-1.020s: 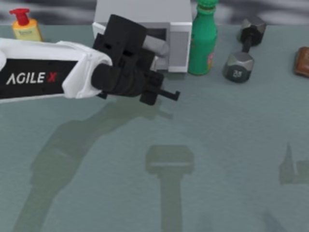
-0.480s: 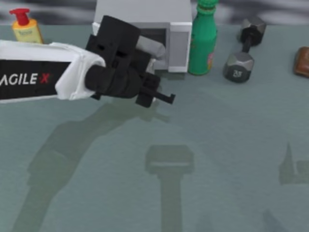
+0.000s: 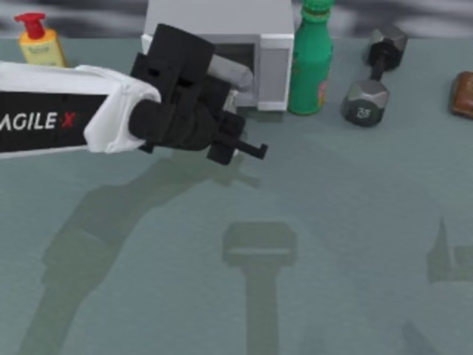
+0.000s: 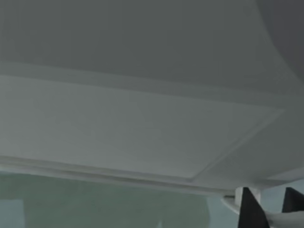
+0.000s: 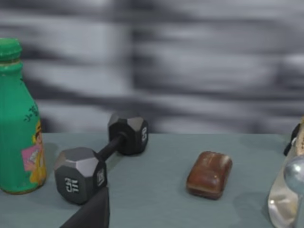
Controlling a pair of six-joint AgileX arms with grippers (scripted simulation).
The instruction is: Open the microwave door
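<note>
Your left hand (image 3: 247, 148) sits just in front of the microwave (image 3: 222, 44) at the back of the surface (image 3: 332, 222), and the wrist view shows the microwave door (image 4: 142, 137) swung partly out with your fingertips (image 4: 249, 206) narrowed around its white handle. Keep that hold and pull along the door's arc, not straight back. The cavity looks empty; I cannot tell the right hand's state

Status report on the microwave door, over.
Left gripper in front of the microwave, holding the door handle. Microwave door swung partly open. Right arm out of view.
</note>
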